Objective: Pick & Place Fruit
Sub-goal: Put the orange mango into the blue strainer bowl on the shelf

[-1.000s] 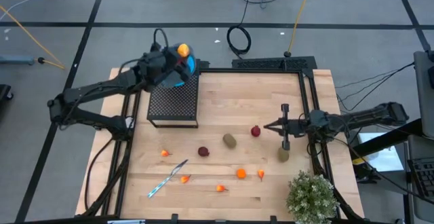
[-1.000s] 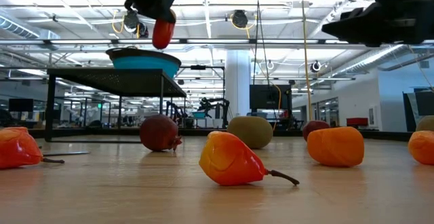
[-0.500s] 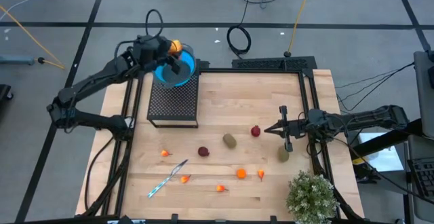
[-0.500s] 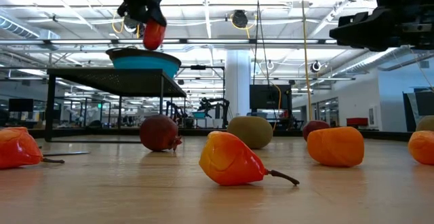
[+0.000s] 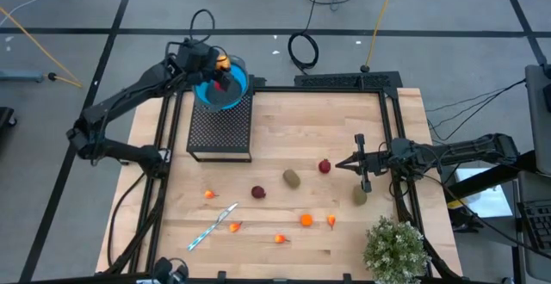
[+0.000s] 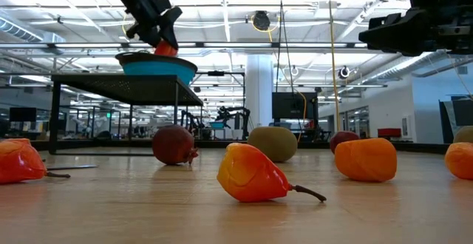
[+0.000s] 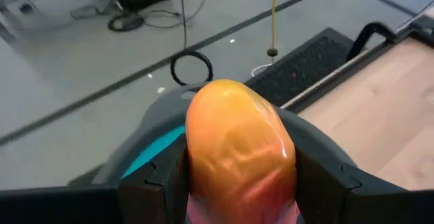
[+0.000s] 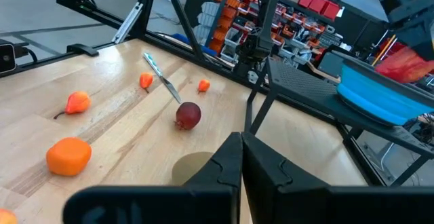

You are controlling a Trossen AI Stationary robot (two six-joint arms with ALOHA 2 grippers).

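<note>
My left gripper (image 5: 216, 65) is over the blue bowl (image 5: 225, 93), which stands on a black mesh stand (image 5: 220, 129) at the table's far left. It is shut on the larger red-orange fruit (image 7: 237, 142). In the low view that fruit (image 6: 164, 49) sits at the bowl's rim (image 6: 159, 61). My right gripper (image 5: 338, 161) hangs shut above the table's right side, beside a dark red fruit (image 5: 325, 166). Other fruit lie on the wood: a dark red one (image 5: 258, 192), two olive ovals (image 5: 292, 178) (image 5: 359, 196) and several orange pieces (image 5: 306, 220). My left gripper pinches the red-orange fruit between its two fingers (image 7: 159, 176), one on each long side (image 7: 196, 163). It comes from above, slanting down. The fruit hangs below the fingers, its lower end (image 6: 165, 50) at the bowl's rim; whether it touches the bowl I cannot tell.
A thin silver-blue knife-like stick (image 5: 213, 225) lies near the table's near left. A bushy green plant (image 5: 394, 248) stands at the near right corner. Black frame rails (image 5: 389, 120) run along the table's left, right and far edges. Bare wood lies between the stand and the fruit.
My left gripper has carried the red-orange fruit a little toward the far left over the bowl, turned, and gone down. The fruit was clear above the bowl and now sits at its rim.
</note>
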